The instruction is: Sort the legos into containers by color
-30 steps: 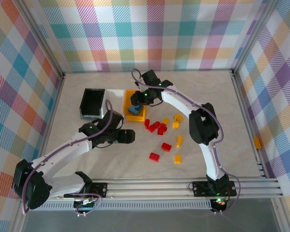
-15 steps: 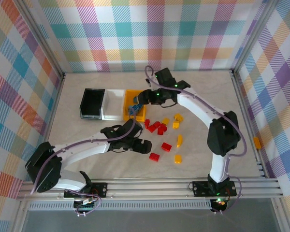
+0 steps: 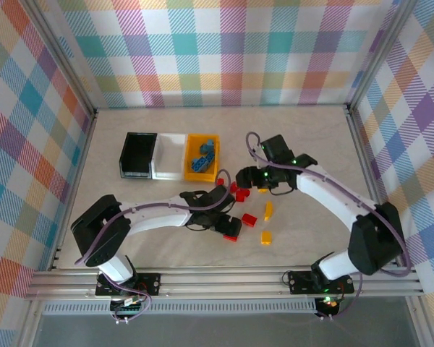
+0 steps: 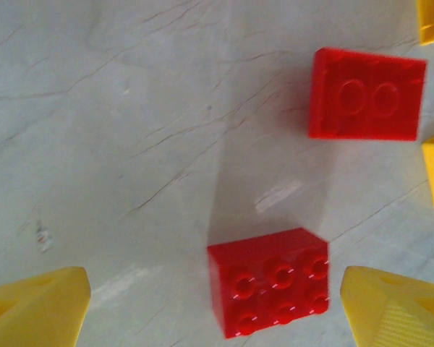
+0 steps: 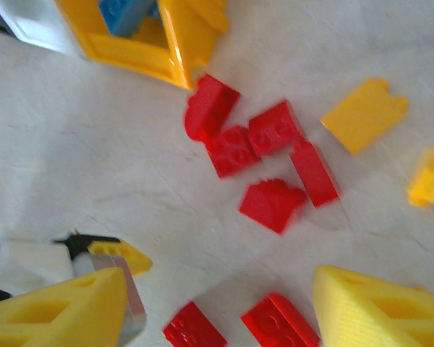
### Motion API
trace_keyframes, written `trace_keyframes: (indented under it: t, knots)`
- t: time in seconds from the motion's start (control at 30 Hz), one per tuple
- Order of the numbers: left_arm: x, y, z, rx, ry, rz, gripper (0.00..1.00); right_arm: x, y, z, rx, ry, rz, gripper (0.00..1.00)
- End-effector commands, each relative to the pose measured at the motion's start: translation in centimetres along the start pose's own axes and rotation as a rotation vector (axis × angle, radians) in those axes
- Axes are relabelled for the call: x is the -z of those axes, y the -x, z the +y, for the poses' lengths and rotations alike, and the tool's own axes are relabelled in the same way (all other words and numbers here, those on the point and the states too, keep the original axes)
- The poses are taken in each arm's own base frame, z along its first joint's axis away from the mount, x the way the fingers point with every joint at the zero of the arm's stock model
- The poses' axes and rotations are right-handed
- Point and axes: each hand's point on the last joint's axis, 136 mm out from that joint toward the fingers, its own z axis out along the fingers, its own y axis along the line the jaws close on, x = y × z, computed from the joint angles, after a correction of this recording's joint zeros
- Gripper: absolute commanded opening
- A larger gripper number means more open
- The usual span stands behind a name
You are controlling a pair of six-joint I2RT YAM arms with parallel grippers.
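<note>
While the left gripper (image 4: 217,309) hangs with fingers spread wide, one red lego (image 4: 269,280) lies flat between them; the right gripper (image 5: 220,303) is spread too; a red cluster (image 5: 264,155) lies ahead of it; beyond, the orange container (image 5: 192,32) holds blue legos (image 5: 126,13).

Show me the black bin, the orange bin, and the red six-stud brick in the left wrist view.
black bin (image 3: 139,155), top external view, inner floor.
orange bin (image 3: 200,176), top external view, near wall.
red six-stud brick (image 4: 269,283), left wrist view, studded top.
</note>
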Motion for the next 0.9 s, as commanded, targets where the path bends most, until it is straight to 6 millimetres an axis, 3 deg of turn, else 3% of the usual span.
trace_keyframes:
  t: [0.0, 0.1, 0.23, 0.67, 0.87]
  knots:
    - [-0.5, 0.5, -2.4, -0.044, -0.035, 0.008, 0.90, 1.0, -2.6, -2.3, -0.036, -0.096, 0.009, 0.71]
    - [-1.7, 0.1, -3.0, -0.058, -0.030, 0.035, 0.90, 1.4, -5.1, -4.4, -0.070, -0.178, 0.042, 0.74]
    - [-2.8, -0.4, -3.3, -0.065, -0.013, 0.066, 0.90, 1.2, -7.1, -6.6, -0.086, -0.266, 0.083, 0.76]
    - [-3.4, -2.1, -1.9, -0.045, 0.054, 0.114, 0.81, -2.3, -7.2, -9.5, -0.128, -0.292, 0.138, 0.72]
    - [-2.9, -2.5, -1.1, -0.033, 0.088, 0.118, 0.84, -4.0, -7.4, -10.2, -0.134, -0.301, 0.170, 0.63]
